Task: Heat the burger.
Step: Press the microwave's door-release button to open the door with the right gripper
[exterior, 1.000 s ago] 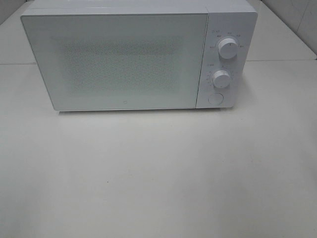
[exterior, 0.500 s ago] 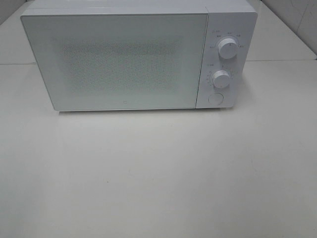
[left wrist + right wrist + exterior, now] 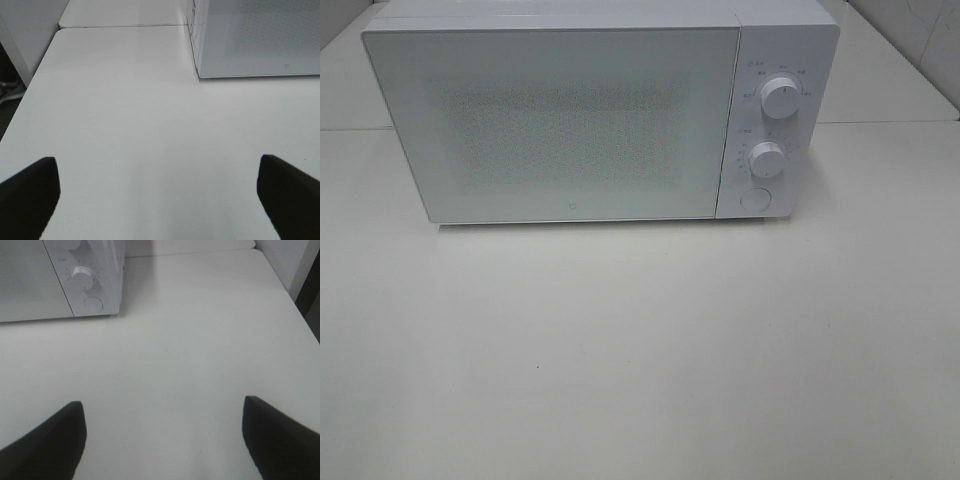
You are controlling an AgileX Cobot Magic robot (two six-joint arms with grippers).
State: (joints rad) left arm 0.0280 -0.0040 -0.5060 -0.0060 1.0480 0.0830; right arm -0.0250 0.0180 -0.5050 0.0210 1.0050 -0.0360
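Note:
The burger is out of view in every frame. A white microwave (image 3: pixel 600 110) stands at the back of the table with its door (image 3: pixel 555 125) shut; through the dotted window nothing can be made out. The exterior high view shows neither arm. My left gripper (image 3: pixel 157 197) hovers open over bare table, left of the microwave (image 3: pixel 257 37), nothing between its dark fingers (image 3: pixel 30 195). On the other side, my right gripper (image 3: pixel 162 437) is open and empty too, in front of the microwave's control panel (image 3: pixel 92 275).
Two round knobs (image 3: pixel 780 97) (image 3: pixel 767 159) and a round button (image 3: pixel 755 199) sit on the microwave's right panel. The white table (image 3: pixel 640 350) spreads in front. Its left edge (image 3: pixel 22 107) and right edge (image 3: pixel 295 305) show in the wrist views.

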